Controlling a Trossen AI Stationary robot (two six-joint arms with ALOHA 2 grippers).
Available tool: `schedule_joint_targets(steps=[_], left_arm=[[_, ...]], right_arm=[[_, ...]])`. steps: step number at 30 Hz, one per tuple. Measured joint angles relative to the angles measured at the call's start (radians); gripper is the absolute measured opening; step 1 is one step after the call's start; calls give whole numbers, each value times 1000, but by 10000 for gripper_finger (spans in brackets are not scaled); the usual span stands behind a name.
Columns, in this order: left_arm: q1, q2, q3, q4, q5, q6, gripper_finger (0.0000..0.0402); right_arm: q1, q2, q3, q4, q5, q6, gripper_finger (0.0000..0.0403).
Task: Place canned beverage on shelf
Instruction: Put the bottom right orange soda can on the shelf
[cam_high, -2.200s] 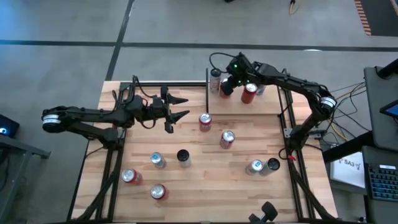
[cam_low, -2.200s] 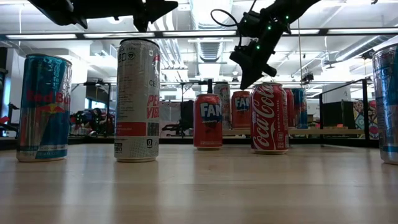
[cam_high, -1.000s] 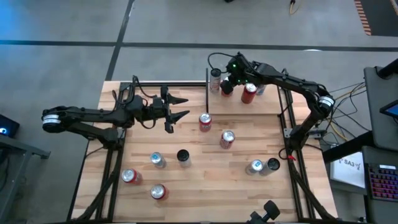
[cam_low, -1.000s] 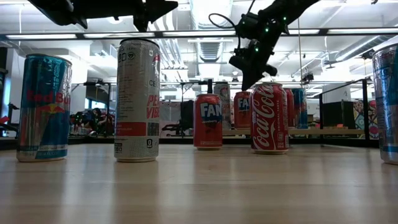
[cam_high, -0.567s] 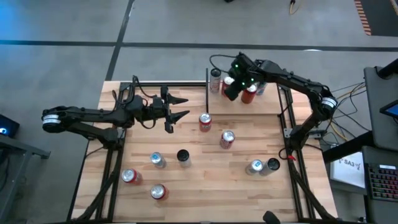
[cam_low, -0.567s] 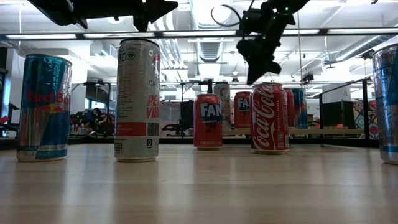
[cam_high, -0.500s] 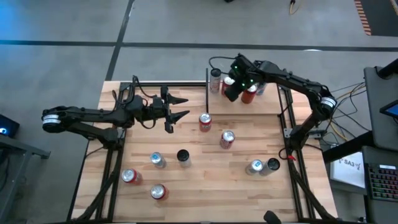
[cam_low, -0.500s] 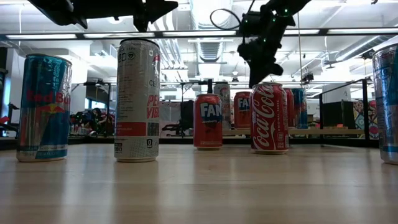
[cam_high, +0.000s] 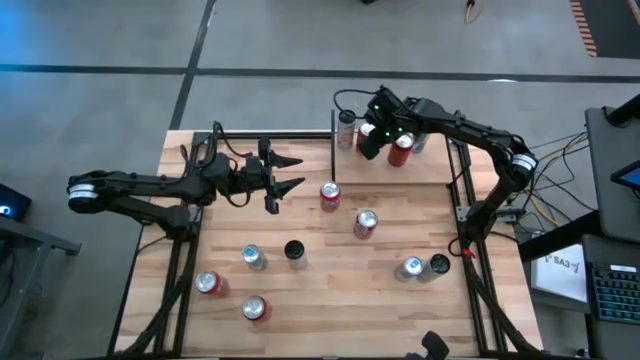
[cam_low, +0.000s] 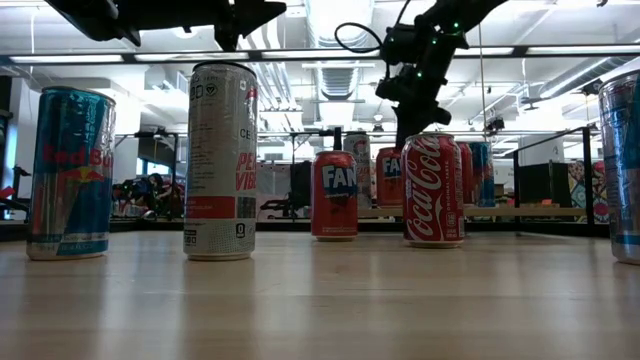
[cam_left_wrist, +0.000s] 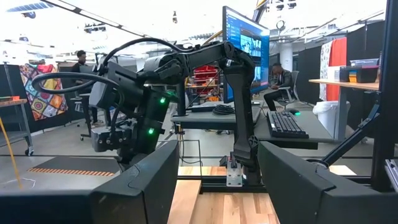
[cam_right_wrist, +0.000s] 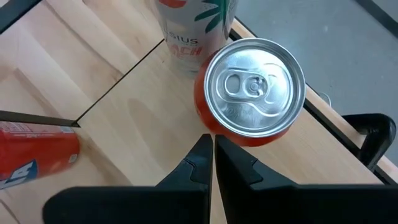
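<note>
The shelf (cam_high: 425, 172), a light-wood board edged by black rods, stands at the table's far right. On it stand an orange-red can (cam_right_wrist: 255, 87), a slim white can (cam_high: 346, 128) and a red can (cam_high: 401, 150). My right gripper (cam_high: 366, 145) hangs shut just above the shelf, pointing steeply down. Its fingertips (cam_right_wrist: 211, 146) are beside the orange-red can's top and touch nothing. My left gripper (cam_high: 298, 172) waits open and level above the table's left half with nothing between its fingers.
Several loose cans stand on the tabletop: a red one (cam_high: 330, 195) near the shelf's front rod, one (cam_high: 365, 222) at mid-table, others (cam_high: 253, 258) toward the near edge. The shelf's black upright post (cam_high: 333, 150) stands at its left side. The board shows bare wood (cam_right_wrist: 143, 99).
My right gripper, still shut, has turned at the wrist and tipped while staying above the shelf's cans, first rising a little, then sinking back. No can has moved.
</note>
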Motion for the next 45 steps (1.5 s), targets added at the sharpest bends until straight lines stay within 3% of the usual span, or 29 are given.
schedule_joint_targets(steps=[9, 45], left_arm=[[0, 0, 0, 0, 0, 0, 205], [0, 0, 0, 0, 0, -1, 205]], right_arm=[[0, 0, 0, 17, 55, -2, 9], [5, 23, -1, 53, 50, -16, 9]])
